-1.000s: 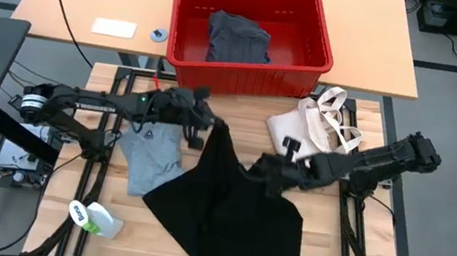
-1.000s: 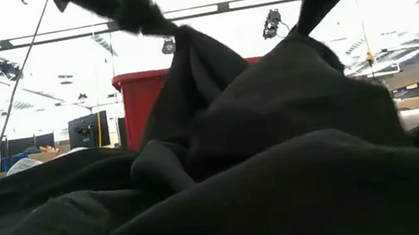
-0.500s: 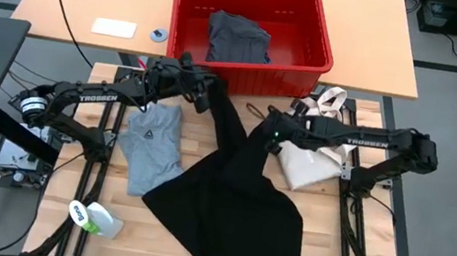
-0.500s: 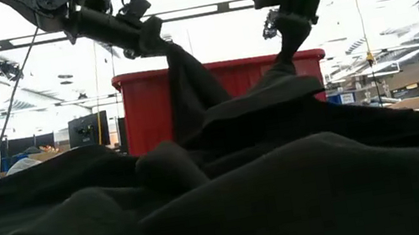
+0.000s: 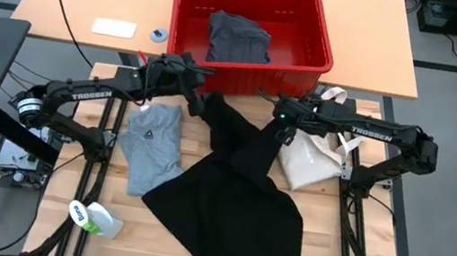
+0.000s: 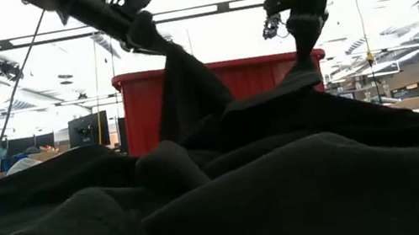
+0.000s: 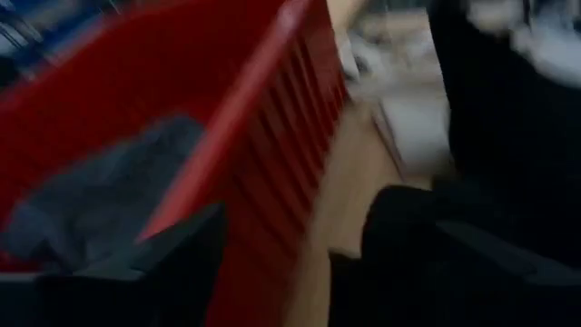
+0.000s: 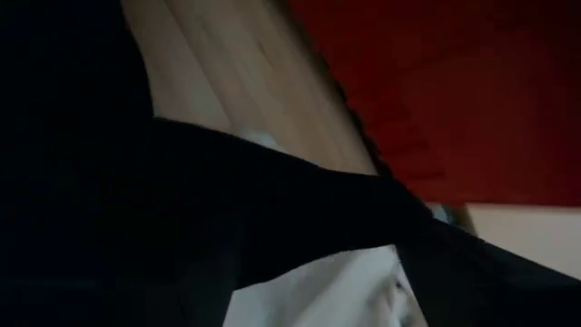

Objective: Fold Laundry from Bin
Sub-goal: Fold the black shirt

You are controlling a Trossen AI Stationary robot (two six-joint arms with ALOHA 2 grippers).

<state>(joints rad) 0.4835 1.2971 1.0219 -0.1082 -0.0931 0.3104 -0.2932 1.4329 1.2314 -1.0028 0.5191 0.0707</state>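
Note:
The large black garment (image 5: 246,194) lies spread on the wooden table, and its far edge rises toward both grippers. My left gripper (image 5: 197,98) is open at the garment's far-left corner, just in front of the red bin (image 5: 254,76). My right gripper (image 5: 283,129) is at the garment's far-right corner, and its fingers appear to be apart. A light grey T-shirt (image 5: 152,144) lies flat on the table to the left of the black garment. A dark grey garment (image 5: 237,39) lies inside the bin. My left gripper has its fingers apart in its wrist view, with the bin wall (image 7: 272,182) showing between them. The garment's far-left corner (image 6: 160,53) still hangs up at the fingers, clear of the table. My right gripper comes slanting down from above. The garment's far-right corner (image 6: 303,76) still peaks up under it, and a band of black cloth (image 8: 300,200) lies across its wrist view. That cloth hides the exact place of contact.
A cream tote bag (image 5: 311,154) lies under and beside my right arm. A green and white bottle (image 5: 93,217) lies near the front left corner. The bin stands against the table's far edge, and a white card (image 5: 114,27) lies on the desk behind.
Both grippers have moved toward the far edge and the bin, the right one farther. They drew the black garment's far edge with them. The garment now stretches longer toward the bin, while its near part has stayed on the table.

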